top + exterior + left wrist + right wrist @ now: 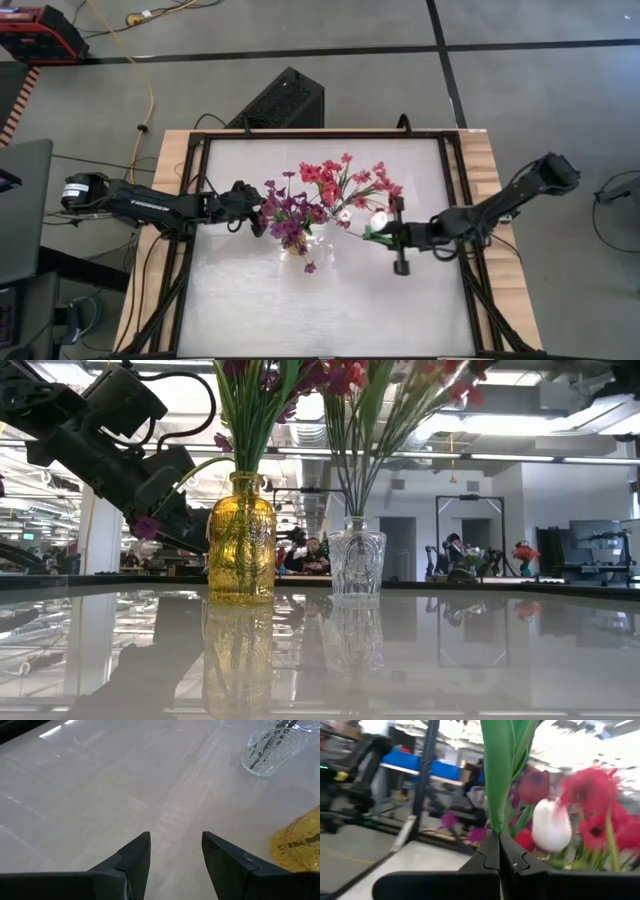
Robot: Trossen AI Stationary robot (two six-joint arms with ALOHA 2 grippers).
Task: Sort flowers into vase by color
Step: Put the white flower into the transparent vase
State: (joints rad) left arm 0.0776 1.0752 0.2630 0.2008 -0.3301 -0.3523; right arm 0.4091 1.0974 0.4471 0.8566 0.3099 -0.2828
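Observation:
Purple flowers (pixel 288 215) stand in a yellow vase (pixel 241 540), and red-pink flowers (pixel 345 185) stand in a clear glass vase (pixel 357 560) beside it. My right gripper (pixel 380 236) comes in from the table's right and is shut on a green sprig (pixel 499 765). A white bud (pixel 551 825) and a dark-red bud (pixel 535 785) show just past the sprig, close to the red blooms. My left gripper (pixel 252 207) hangs open to the left of the yellow vase, with nothing between its fingers (pixel 135 857). My right gripper pinches the sprig's green leaf and stem (pixel 496 822) between the ends of its two fingers. It comes in roughly level from the table's right. The green part runs on past the fingertips, and the sprig is lifted clear of the table.
Both vases stand close together at the table's middle, on a glossy white top (pixel 330 300) inside a black frame (pixel 455 170). Bare table lies in front of the vases and to their right. People and desks show in the room beyond the table.

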